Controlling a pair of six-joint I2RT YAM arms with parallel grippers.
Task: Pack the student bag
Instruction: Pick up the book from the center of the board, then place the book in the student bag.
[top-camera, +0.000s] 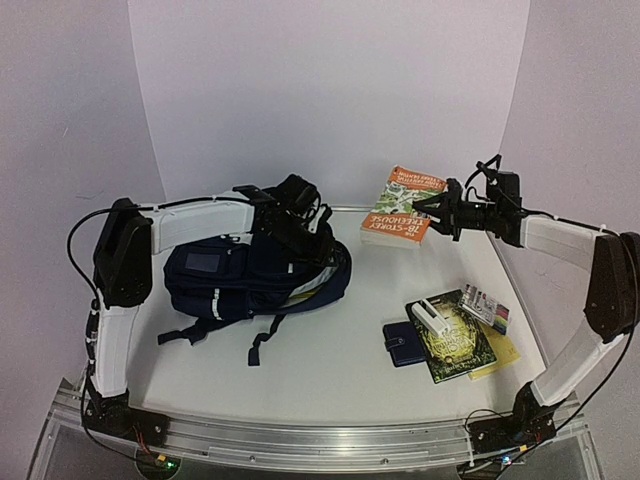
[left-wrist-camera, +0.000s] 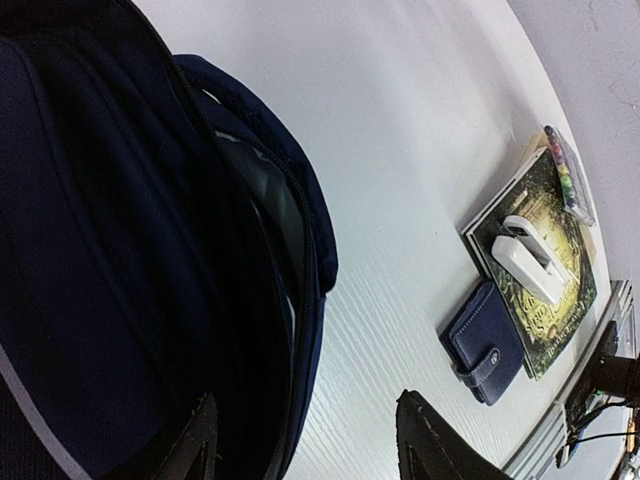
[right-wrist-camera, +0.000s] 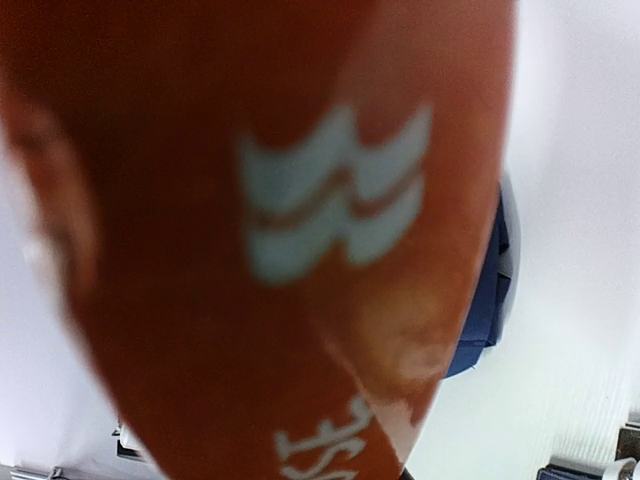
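Observation:
The student bag (top-camera: 215, 280), navy with thin white stripes, lies on its side at the middle left with its open mouth facing right. It also fills the left of the left wrist view (left-wrist-camera: 120, 250). My left gripper (top-camera: 312, 245) hangs over the mouth with its jaws open and empty (left-wrist-camera: 305, 400), straddling the bag's rim. My right gripper (top-camera: 438, 212) is shut on the edge of an orange book (top-camera: 403, 205) at the back right, apart from the bag. The book's cover fills the right wrist view (right-wrist-camera: 250, 250) and hides the fingers.
At the front right lie a small navy wallet (top-camera: 405, 343), a dark green book (top-camera: 455, 340) with a white object (top-camera: 430, 317) on it, a marker pack (top-camera: 485, 307) and a yellow sheet (top-camera: 500, 355). Bag straps (top-camera: 255, 340) trail toward the front.

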